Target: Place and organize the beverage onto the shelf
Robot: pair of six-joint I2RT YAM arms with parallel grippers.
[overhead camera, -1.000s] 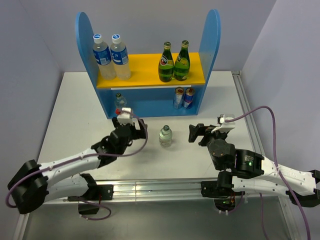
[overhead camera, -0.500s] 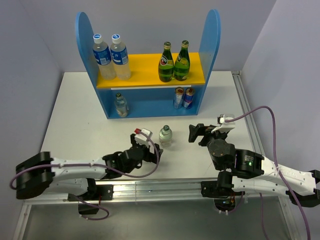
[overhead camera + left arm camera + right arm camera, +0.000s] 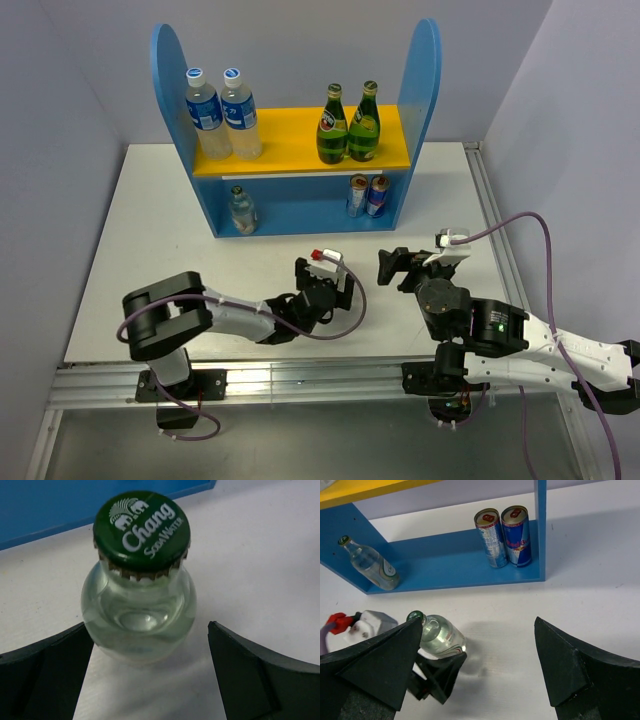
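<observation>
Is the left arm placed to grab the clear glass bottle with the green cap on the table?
Probably yes: the left gripper is open around the clear glass bottle, nothing in between.

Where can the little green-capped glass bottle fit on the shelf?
Bare blue base between the clear glass bottle and two metal cans; bare yellow board between plastic water bottles and green glass bottles. Ends are crowded.

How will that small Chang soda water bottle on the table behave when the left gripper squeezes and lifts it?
The bottle looks like clear glass, so probably rigid, slick and breakable. Liquid seems to reach its neck, so it is likely heavy for its size. Upright with a round body, it could tip and roll if nudged near the cap.
</observation>
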